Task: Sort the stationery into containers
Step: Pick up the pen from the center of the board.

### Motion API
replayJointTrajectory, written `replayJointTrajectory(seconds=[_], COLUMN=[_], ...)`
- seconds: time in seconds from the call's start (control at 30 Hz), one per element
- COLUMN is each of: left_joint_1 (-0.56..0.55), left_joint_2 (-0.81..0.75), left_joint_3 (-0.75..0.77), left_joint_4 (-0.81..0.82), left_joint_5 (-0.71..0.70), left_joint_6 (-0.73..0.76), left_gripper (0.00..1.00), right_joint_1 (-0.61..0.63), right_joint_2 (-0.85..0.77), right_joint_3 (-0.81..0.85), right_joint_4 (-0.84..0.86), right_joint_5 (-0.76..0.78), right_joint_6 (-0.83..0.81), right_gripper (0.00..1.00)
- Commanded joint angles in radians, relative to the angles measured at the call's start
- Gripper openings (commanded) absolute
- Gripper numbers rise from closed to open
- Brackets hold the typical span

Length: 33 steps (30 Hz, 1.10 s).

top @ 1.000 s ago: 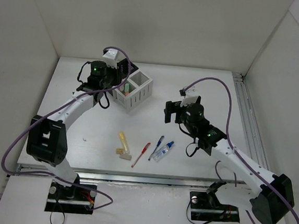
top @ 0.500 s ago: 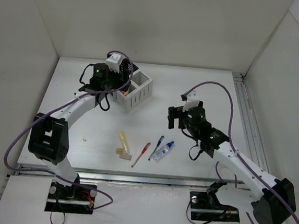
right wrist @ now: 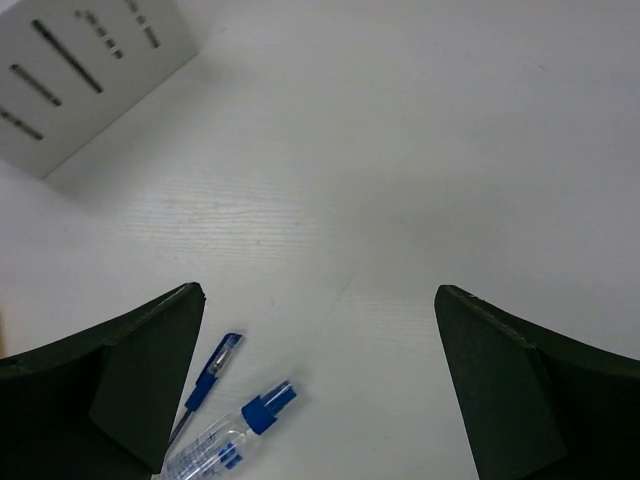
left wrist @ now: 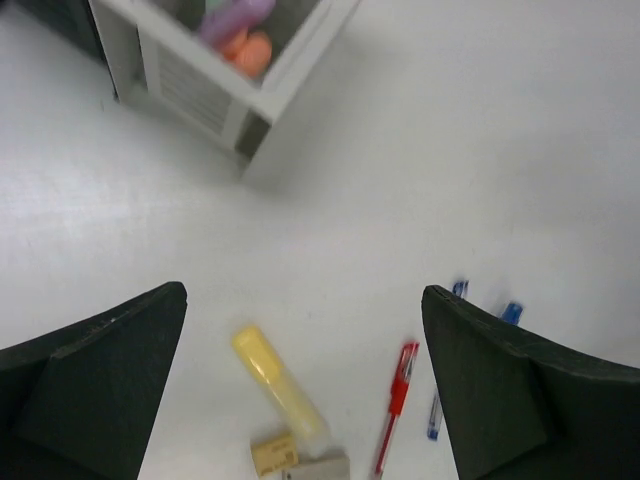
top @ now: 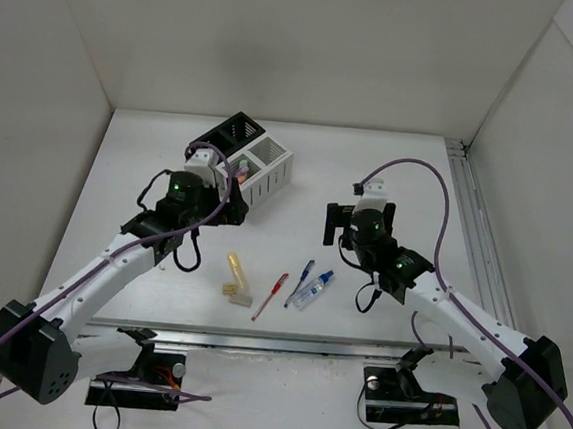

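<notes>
White-walled enclosure with a white desk (top: 390,173), seen from overhead with my two bases at 6 o'clock. At 11 o'clock of the desk's centre stand the black box (top: 236,130) and, just beside it at its 5 o'clock, the white box (top: 270,168). A pink marker (left wrist: 238,18) and an orange marker (left wrist: 252,50) sit together in the white box's 8 o'clock compartment. The loose stationery lies in a row near the desk's 6 o'clock edge. The yellow marker (top: 235,267) is first, with two beige erasers (top: 236,292) touching its 6 o'clock end. At their 3 o'clock come the red pen (top: 270,295), the blue pen (top: 304,276) and the blue-capped bottle (top: 312,290), the last two just beside each other. My left jaws hang over bare desk between the white box and the yellow marker, spread wide and holding nothing. My right jaws hang at 12 o'clock of the blue pen and bottle, likewise spread wide and holding nothing, with bare desk between the fingers.
</notes>
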Motion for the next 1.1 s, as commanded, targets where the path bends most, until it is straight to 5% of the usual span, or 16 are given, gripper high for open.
replayJointTrajectory(seconds=[0.0,0.5,0.67,0.9,1.07], left_joint_1=[-0.024,-0.113,-0.135,-0.153,-0.173], left_joint_2=[0.027,0.433,0.522,0.571,0.571], left_joint_3=[-0.034,0.084,0.091,0.147,0.191], left_joint_4=[-0.144,-0.303,-0.307,-0.351,-0.373], left_joint_5=[-0.06,-0.068,-0.051,-0.068,-0.144], left_joint_6=[-0.178,-0.431,-0.473,-0.482,-0.464], left_gripper=[1.0,0.95,0.69,0.15,0.0], right_joint_1=[-0.009,-0.032,-0.041,-0.053,-0.056], right_joint_2=[-0.042,-0.166,-0.18,-0.179,-0.185], right_joint_3=[0.018,-0.052,-0.065,-0.068,-0.072], right_joint_4=[-0.041,-0.14,-0.15,-0.155,-0.158], right_joint_5=[0.267,0.42,0.433,0.445,0.454], right_joint_6=[0.152,0.214,0.212,0.217,0.221], right_gripper=[0.98,0.98,0.98,0.98,0.98])
